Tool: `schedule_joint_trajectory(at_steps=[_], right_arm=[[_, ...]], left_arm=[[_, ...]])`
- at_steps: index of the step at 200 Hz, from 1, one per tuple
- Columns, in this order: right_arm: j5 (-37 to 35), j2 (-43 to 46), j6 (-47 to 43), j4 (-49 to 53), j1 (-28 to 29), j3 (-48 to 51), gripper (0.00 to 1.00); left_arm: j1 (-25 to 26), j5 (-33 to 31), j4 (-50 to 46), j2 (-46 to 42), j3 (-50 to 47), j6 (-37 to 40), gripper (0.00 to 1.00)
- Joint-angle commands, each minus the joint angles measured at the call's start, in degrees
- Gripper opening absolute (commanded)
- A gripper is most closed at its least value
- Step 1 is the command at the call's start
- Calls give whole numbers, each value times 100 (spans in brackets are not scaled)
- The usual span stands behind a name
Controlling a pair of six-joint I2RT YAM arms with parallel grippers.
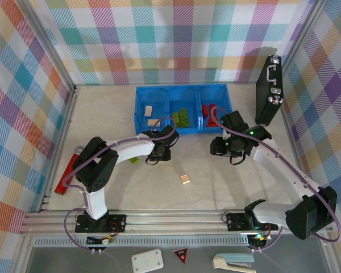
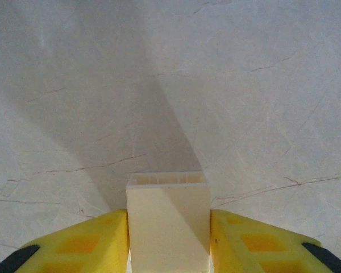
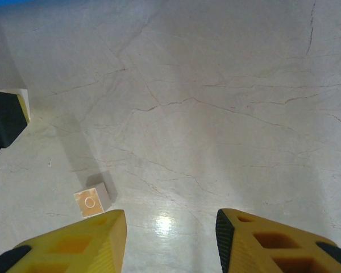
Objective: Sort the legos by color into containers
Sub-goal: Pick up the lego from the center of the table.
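Your left tool (image 2: 168, 220) is clamped on a tan lego (image 2: 168, 210), one yellow finger (image 2: 85, 242) pressed to each side of it, its hollow end facing out over the pale surface (image 1: 216, 190). From above, this tool sits toward the middle of the surface, just on the near side of the blue tray (image 1: 137, 105).

Your right tool (image 3: 169, 219) has its fingers apart with only bare surface between them. It hangs right of centre, near the tray's right end.

A loose tan lego (image 3: 91, 202) lies studs-up just beyond the right tool's left finger; from above it sits between the two arms, closer to the near edge. A green lego (image 1: 134, 160) lies beside the left arm's forearm.

The tray stands at the middle of the far edge. Its left compartment holds tan legos (image 1: 152, 114), the middle one green legos (image 1: 182, 116), the right one red legos (image 1: 207, 112).

A black case (image 1: 270, 91) stands upright by the far right corner, and a red stick (image 1: 68, 173) lies along the left edge.
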State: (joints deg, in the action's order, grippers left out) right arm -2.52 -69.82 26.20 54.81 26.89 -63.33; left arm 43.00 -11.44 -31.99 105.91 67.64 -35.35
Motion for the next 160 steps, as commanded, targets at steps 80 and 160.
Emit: schedule_joint_trajectory(at_steps=[80, 160], right_arm=[[63, -28, 87, -96, -7, 75, 46], [-40, 68, 198, 11, 0, 31, 47]], left_arm=[[37, -130, -68, -126, -16, 35, 35], [-312, 43, -230, -454, 121, 437, 35]])
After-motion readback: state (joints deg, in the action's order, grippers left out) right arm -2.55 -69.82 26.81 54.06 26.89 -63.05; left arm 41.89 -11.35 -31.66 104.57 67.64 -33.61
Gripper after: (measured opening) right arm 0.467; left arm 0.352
